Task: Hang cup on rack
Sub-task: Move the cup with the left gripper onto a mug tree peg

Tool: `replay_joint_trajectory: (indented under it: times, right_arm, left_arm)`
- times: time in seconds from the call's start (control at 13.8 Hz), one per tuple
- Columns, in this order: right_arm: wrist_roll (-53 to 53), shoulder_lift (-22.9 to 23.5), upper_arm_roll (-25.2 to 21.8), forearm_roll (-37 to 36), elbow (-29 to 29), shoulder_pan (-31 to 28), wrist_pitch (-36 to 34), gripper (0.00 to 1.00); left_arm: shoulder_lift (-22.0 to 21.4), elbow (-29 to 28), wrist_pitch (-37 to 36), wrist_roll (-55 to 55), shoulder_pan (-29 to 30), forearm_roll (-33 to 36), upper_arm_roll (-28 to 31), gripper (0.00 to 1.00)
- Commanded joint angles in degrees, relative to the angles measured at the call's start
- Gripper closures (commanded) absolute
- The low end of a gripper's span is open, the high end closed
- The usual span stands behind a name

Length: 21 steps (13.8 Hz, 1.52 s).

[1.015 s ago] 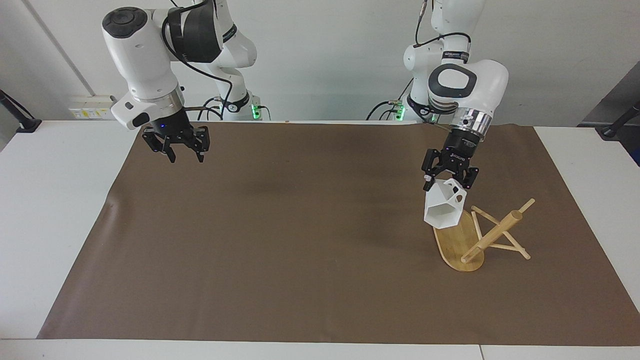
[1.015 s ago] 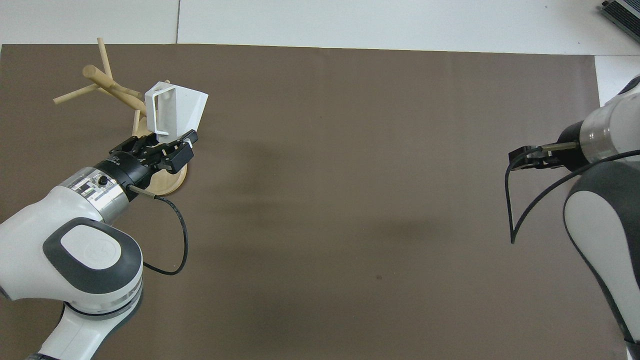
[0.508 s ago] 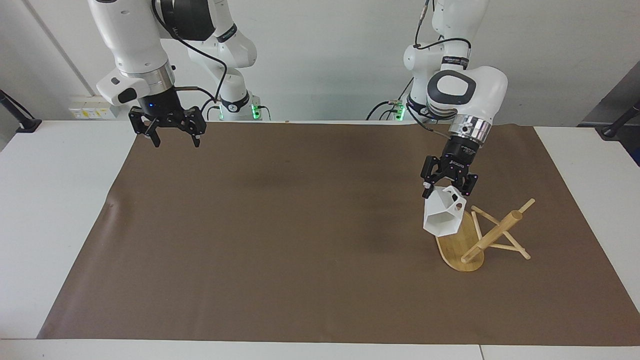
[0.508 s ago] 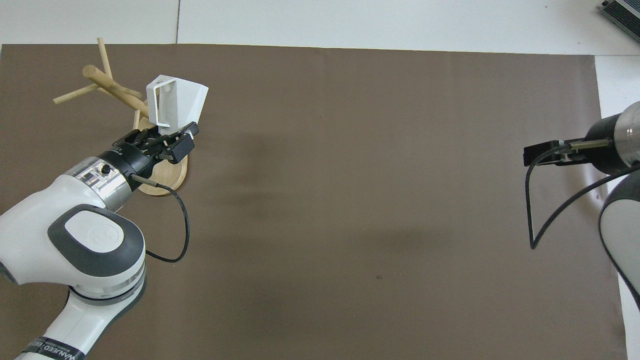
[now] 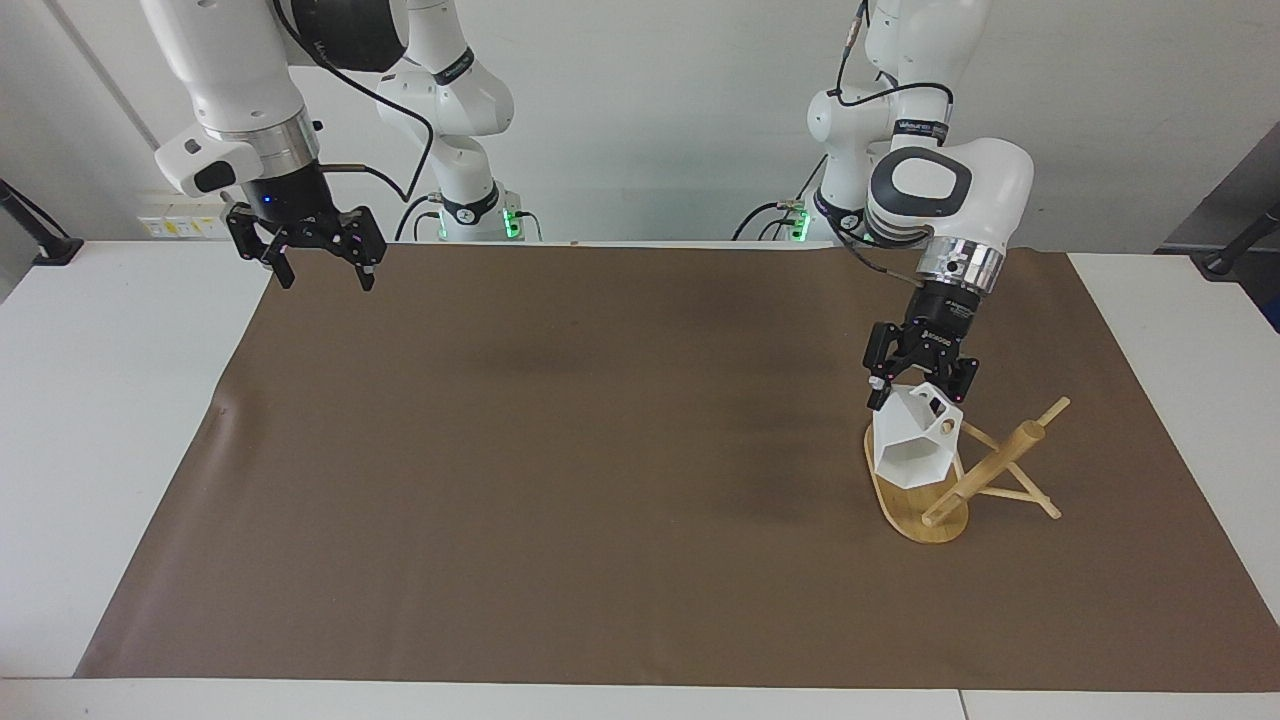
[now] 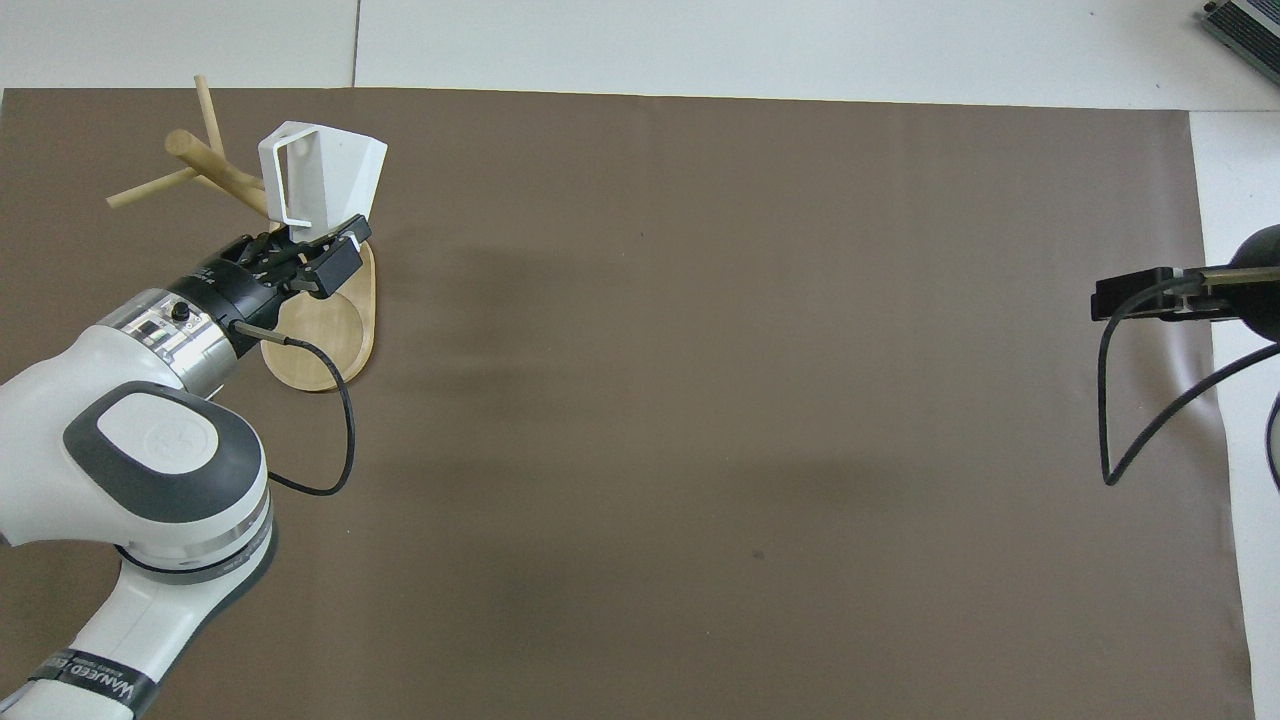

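Observation:
The cup (image 5: 915, 449) (image 6: 322, 187), white and faceted, hangs tilted in the air from my left gripper (image 5: 918, 391) (image 6: 308, 246), which is shut on its body near its base. It is over the oval base of the bamboo rack (image 5: 985, 472) (image 6: 212, 166), close beside the post and pegs; whether a peg touches the handle I cannot tell. The rack stands at the left arm's end of the table. My right gripper (image 5: 320, 278) (image 6: 1132, 298) is open and holds nothing, raised over the mat's corner at the right arm's end.
A brown mat (image 5: 600, 470) covers most of the white table (image 5: 110, 400). Only the rack stands on it. The left arm's black cable (image 6: 340, 430) loops above the mat near the rack's base.
My left gripper has carried the cup sideways toward the rack's post. My right gripper has opened wider and drawn up and back to the mat's corner.

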Motion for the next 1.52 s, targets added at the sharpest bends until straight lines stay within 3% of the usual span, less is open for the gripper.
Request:
replay_joint_trajectory:
  times: [0.0,0.29,0.65,1.45]
  right_arm:
    - [1.20,0.21,-1.16,1.30,0.79,-0.10,-0.25,0.00]
    - [1.39,0.21,-1.35,1.49,0.88,-0.02,-1.29,0.00]
    - [1.48,3.98,-1.17,1.40,10.80,-0.10,-11.31,0.00]
    - [1.65,3.11,-2.14,1.40,8.18,-0.02,-8.52,0.00]
  left_arm:
    - [1.32,1.33,0.78,0.09,0.41,0.40,0.18,1.00]
    - [2.37,1.59,0.96,0.09,0.41,0.40,0.18,1.00]
    - [3.16,2.03,1.57,0.36,0.50,0.40,0.18,1.00]
    - [3.52,1.68,1.84,1.75,1.38,0.40,0.36,1.00]
